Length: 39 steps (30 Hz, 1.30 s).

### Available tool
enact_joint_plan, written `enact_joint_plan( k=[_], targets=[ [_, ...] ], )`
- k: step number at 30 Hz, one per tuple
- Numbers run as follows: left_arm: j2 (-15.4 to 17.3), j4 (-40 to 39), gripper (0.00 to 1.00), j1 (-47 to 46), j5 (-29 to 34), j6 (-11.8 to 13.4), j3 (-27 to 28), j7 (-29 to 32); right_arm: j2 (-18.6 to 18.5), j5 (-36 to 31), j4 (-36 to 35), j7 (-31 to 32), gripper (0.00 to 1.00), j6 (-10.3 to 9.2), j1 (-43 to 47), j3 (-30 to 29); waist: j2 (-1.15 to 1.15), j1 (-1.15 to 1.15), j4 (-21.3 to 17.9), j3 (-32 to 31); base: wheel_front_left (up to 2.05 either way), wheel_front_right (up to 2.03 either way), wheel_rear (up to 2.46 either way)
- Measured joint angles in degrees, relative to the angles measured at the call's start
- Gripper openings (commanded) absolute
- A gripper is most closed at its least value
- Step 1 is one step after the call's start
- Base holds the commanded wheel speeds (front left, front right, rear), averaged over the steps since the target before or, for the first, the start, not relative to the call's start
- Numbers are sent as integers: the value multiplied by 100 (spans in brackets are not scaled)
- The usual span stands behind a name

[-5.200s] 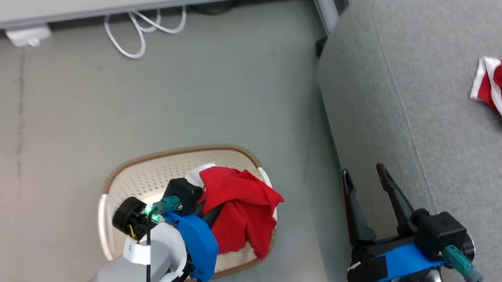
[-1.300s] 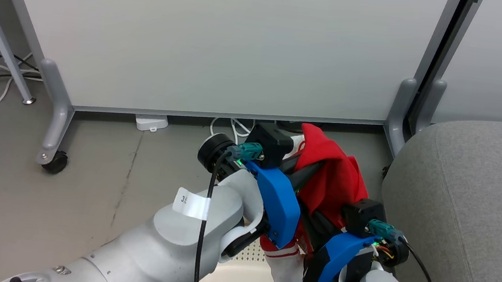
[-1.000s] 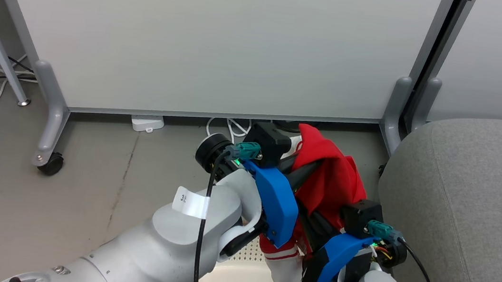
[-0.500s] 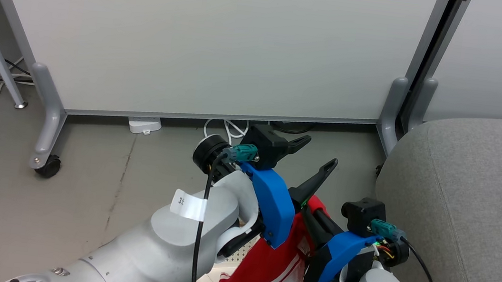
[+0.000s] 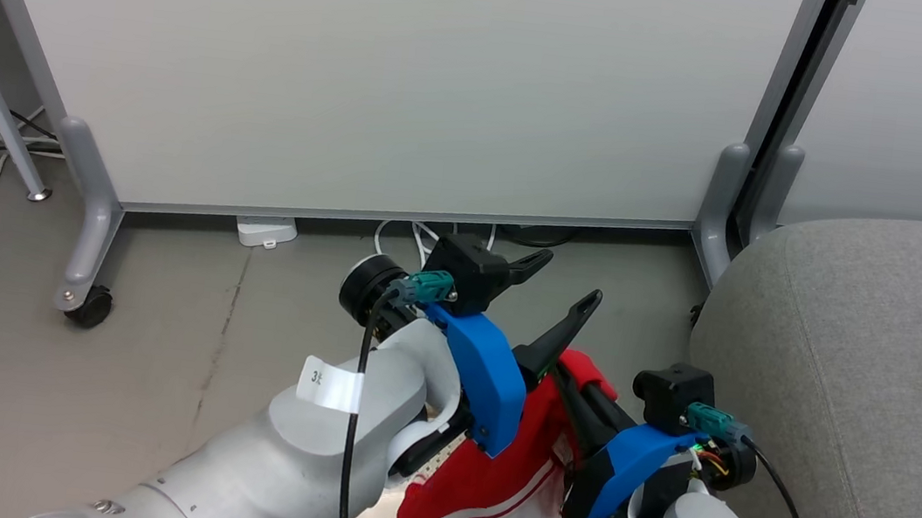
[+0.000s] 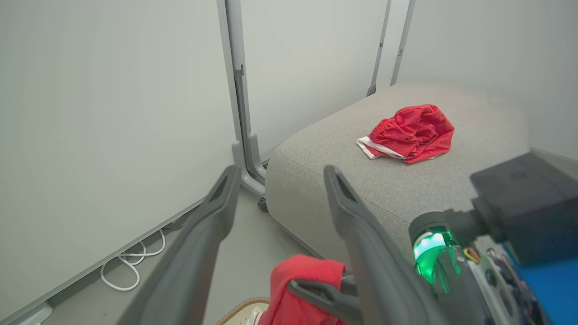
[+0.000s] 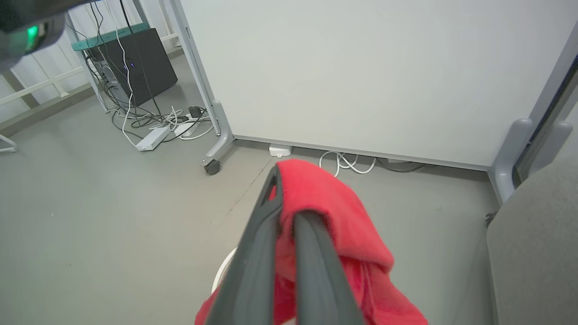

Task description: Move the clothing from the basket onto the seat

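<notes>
Both arms are held close together. The left gripper (image 5: pixel 571 276) is spread wide, empty; the clothing (image 5: pixel 485 491) is clamped by the right gripper (image 7: pixel 287 198)

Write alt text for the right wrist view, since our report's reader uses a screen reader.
The right gripper, shut, pinches a red garment that drapes over its fingers above a grey floor. Behind stand a pale partition panel and white cables; the grey seat edges in at lower right.
</notes>
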Motion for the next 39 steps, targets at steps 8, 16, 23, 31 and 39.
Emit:
enact_joint_plan(
  k=[8, 16, 23, 31, 39],
  targets=[
    [1, -161, 100, 374, 490, 43, 716, -68, 0, -96, -21, -24, 0, 0, -2, -135, 0, 0, 29, 27, 0, 0, 0],
    [278, -926, 100, 1539, 1747, 159, 2033, -69, 0, -294, -207, -19, 0, 0, 24, -343, 0, 0, 57, 50, 0, 0, 0],
    [478, -1438, 100, 2691, 2572, 154, 3051, -68, 0, -367, -474, 76, 0, 0, 152, -446, 0, 0, 6, 65, 0, 0, 0],
    [570, -1788, 100, 3559, 3187, 122, 4146, -69, 0, -457, -740, 142, 0, 0, 375, -594, 0, 0, -26, 56, 0, 0, 0],
    [471, -2029, 100, 4006, 3582, 51, 4832, -69, 0, -542, -996, 247, 0, 0, 541, -683, 0, 0, -54, 61, 0, 0, 0]
  ],
)
